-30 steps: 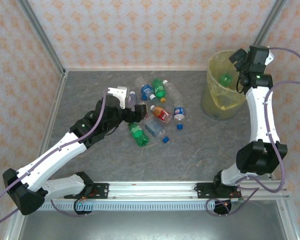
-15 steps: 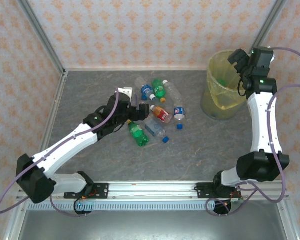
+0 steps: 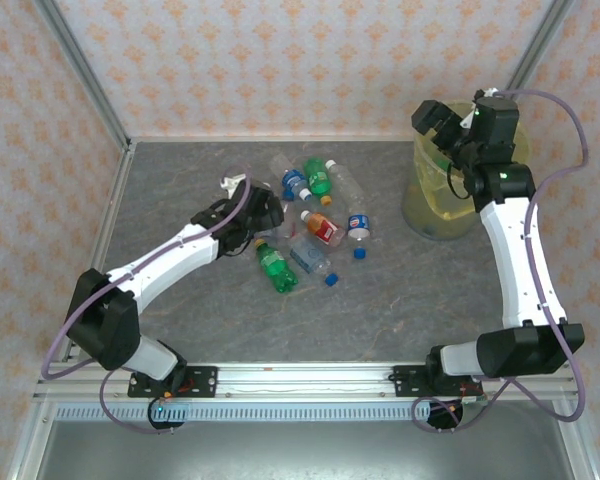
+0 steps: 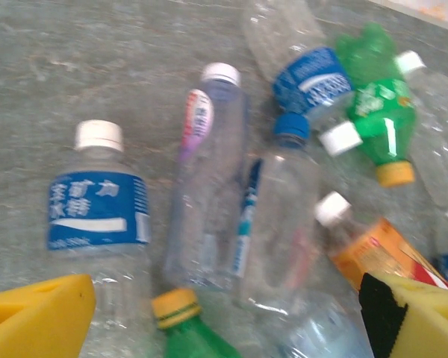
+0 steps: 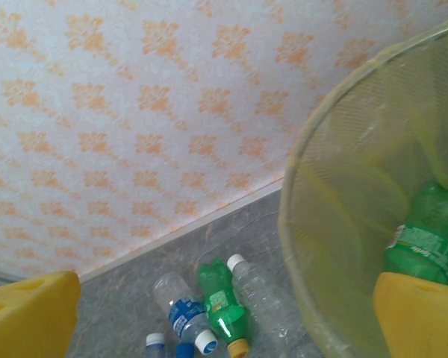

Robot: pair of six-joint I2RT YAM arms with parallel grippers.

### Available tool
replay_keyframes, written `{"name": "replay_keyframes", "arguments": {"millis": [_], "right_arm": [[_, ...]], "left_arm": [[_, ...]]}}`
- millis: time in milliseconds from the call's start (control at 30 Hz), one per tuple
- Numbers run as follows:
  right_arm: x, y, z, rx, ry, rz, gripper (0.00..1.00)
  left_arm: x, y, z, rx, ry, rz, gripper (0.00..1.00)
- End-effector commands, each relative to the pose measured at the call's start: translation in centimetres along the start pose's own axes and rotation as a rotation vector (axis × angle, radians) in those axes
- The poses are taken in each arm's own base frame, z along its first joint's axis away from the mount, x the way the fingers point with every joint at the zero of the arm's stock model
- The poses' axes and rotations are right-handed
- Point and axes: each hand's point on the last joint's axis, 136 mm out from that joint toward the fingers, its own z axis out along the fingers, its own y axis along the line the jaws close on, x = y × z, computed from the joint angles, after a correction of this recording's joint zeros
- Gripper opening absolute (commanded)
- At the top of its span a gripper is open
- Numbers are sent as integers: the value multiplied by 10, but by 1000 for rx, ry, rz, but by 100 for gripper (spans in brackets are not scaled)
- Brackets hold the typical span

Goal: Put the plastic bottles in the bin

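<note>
Several plastic bottles point(image 3: 322, 227) lie in a loose pile at mid-table. My left gripper point(image 3: 270, 213) hovers at the pile's left side, open. In the left wrist view its yellow fingers point(image 4: 33, 317) flank a green bottle with a yellow cap point(image 4: 181, 328), with clear bottles point(image 4: 280, 216) and a blue-labelled one point(image 4: 97, 201) beyond. My right gripper point(image 3: 430, 118) hangs open and empty above the left rim of the yellow-lined bin point(image 3: 430, 205). The right wrist view looks into the bin point(image 5: 336, 224), where a green bottle point(image 5: 425, 239) lies.
A blue-capped bottle lies at the right of the pile. Patterned walls and metal frame posts close in the table on three sides. The bin stands in the back right corner. Bare grey tabletop point(image 3: 400, 300) stretches between pile, bin and the arm bases.
My left arm has stretched out, carrying its gripper down over the pile's left side. My right gripper has swung left from over the bin to its left rim.
</note>
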Motion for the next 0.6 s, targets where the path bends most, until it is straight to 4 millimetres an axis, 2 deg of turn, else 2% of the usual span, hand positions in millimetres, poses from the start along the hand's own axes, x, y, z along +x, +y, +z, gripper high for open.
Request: {"name": "replay_keyframes", "arguments": {"millis": [0, 200, 567], "right_arm": [[-16, 22, -8, -66, -52, -40, 100], [-11, 29, -3, -90, -30, -43, 100], [-10, 30, -1, -94, -27, -48, 100]], "left_arm": [[-7, 26, 11, -63, 21, -55, 92], [9, 58, 37, -113, 132, -92, 86], [42, 68, 58, -131, 257, -84, 86]]}}
